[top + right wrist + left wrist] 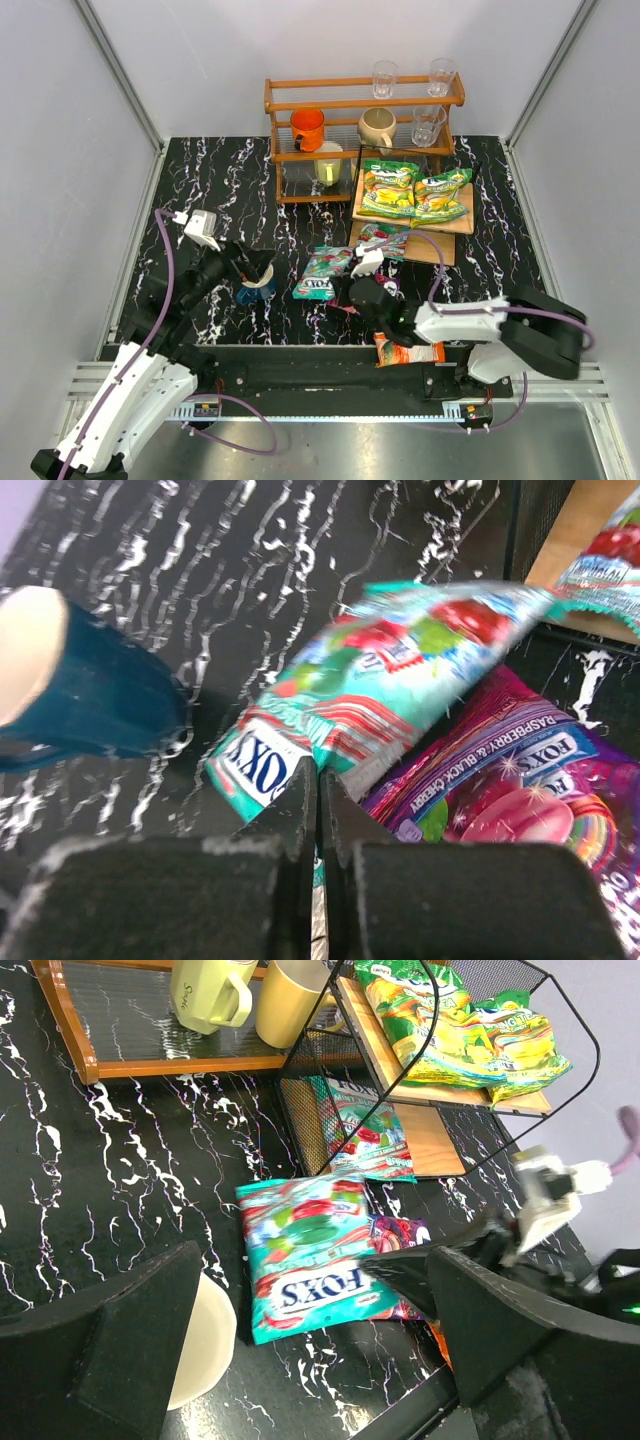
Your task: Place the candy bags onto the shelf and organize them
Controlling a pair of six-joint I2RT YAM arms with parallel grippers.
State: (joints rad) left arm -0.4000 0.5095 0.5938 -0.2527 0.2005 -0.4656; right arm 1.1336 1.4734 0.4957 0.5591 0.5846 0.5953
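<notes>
Two green-yellow candy bags [415, 190] lie on the upper board of the pale wood shelf [462, 222]. One teal FOX'S bag [383, 238] lies on the lower board. A second teal FOX'S bag [325, 272] is held up off the table, partly over the purple bag [520, 780]. My right gripper [319, 790] is shut on this teal bag's [380, 670] near edge. An orange bag [405, 352] lies at the table's front edge under the right arm. My left gripper [310, 1350] is open and empty, above the mug, left of the teal bag [310, 1260].
A blue-and-cream mug [257, 290] stands on the table left of the teal bag, below the left gripper. An orange-brown railed rack [360, 100] with cups and glasses stands at the back. A black wire frame [310, 1090] surrounds the shelf.
</notes>
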